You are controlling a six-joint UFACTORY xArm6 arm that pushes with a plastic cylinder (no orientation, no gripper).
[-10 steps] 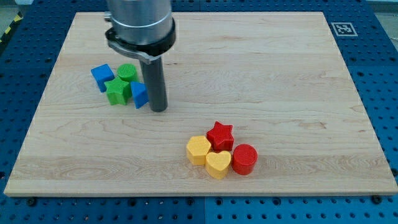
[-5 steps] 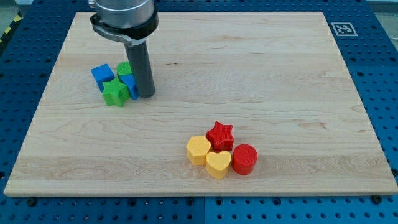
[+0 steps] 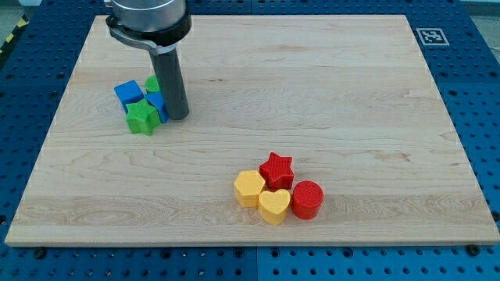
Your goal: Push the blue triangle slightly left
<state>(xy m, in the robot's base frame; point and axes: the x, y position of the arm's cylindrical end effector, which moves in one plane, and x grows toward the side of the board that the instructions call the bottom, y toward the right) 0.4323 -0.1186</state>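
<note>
The blue triangle (image 3: 158, 104) sits at the view's upper left, partly hidden behind my rod, wedged among a green star (image 3: 142, 118), a blue cube (image 3: 128, 93) and a green cylinder (image 3: 154, 83). My tip (image 3: 178, 116) rests on the board against the triangle's right side.
A second cluster lies at the view's lower middle: a red star (image 3: 276, 168), a red cylinder (image 3: 307, 199), a yellow hexagon (image 3: 249, 188) and a yellow heart (image 3: 273, 206). The wooden board (image 3: 351, 117) is ringed by a blue pegboard. A marker tag (image 3: 431, 36) is at the top right corner.
My rod has slid to the view's left and slightly up, pushing the blue triangle left into the green star and green cylinder. The green star shifted a little left.
</note>
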